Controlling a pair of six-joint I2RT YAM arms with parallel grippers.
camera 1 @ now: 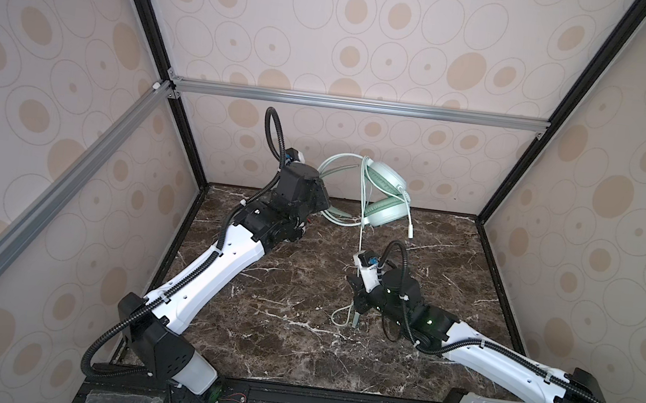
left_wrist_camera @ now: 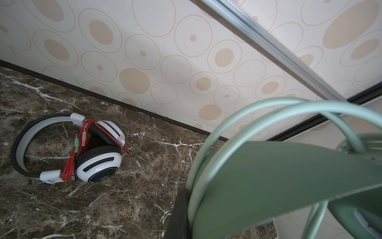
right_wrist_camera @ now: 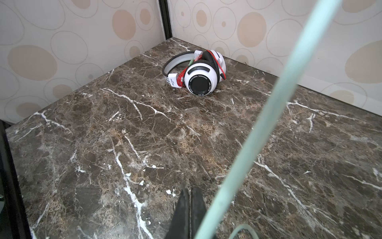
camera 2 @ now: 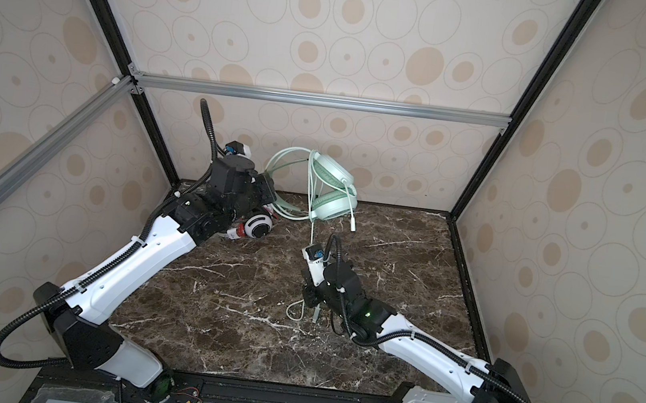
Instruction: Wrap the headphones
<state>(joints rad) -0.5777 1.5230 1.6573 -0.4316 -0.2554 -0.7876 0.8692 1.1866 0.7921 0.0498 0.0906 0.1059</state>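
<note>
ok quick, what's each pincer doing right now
left pincer: closed, holding the mint-green over-ear headset by its headband
right pincer: closed, seemingly pinching that headset's pale green cable

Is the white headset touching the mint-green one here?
Apart. The right wrist view shows the white headset lying alone on the marble table, bare marble all round it; the mint-green headset hangs raised in a top view.

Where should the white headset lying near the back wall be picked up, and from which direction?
On the white headset, grip the middle of the headband, coming straight down across its thickness. It lies on its side on the table, leaving that arc on edge, thin and bare; the red cable is bundled by the bulky cups.
</note>
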